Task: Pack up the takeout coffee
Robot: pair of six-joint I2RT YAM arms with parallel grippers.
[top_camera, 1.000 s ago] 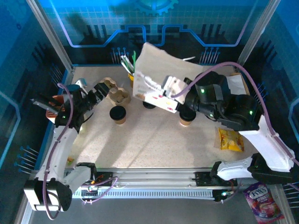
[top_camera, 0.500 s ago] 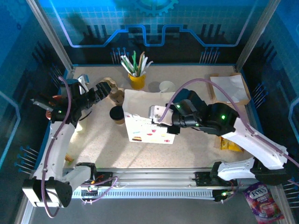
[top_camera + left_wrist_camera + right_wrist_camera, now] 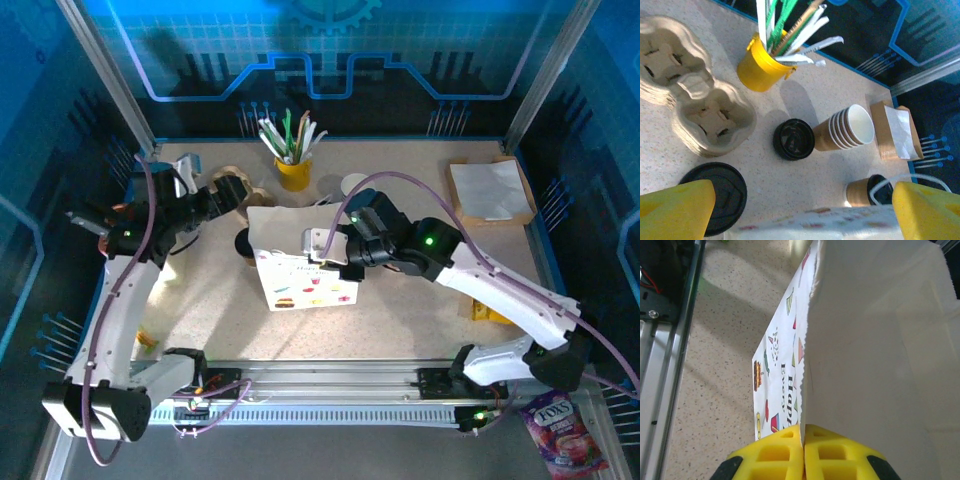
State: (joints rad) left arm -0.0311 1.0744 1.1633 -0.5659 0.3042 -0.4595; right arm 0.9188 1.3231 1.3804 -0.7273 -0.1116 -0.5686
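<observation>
— What is your right tool doing?

— I am pinching my right tool (image 3: pixel 803 436) shut on the top edge of the white paper bag (image 3: pixel 300 280). Its yellow fingers (image 3: pixel 775 450) are pressing together with the paper between them. The bag is standing open near the middle of the counter (image 3: pixel 400 320), and its printed side is facing the near edge. I cannot tell whether its bottom is touching the counter.

— And the left one?

— I am holding my left tool (image 3: pixel 802 197) spread wide with nothing in it. It is hanging over the left part of the counter, just beyond the bag.

— Where are the coffees sitting?

— Both are standing out on the counter, not in the bag. One lidded kraft cup (image 3: pixel 715 197) is sitting right under my left tool, just beside the bag and next to the stacked pulp cup carriers (image 3: pixel 710 120). The other lidded cup (image 3: pixel 860 192) is showing just past the bag's top edge, near the stack of lidless cups (image 3: pixel 845 130) standing upright. A black lid (image 3: pixel 793 139) is lying between the two, near the yellow utensil cup (image 3: pixel 762 67).
</observation>
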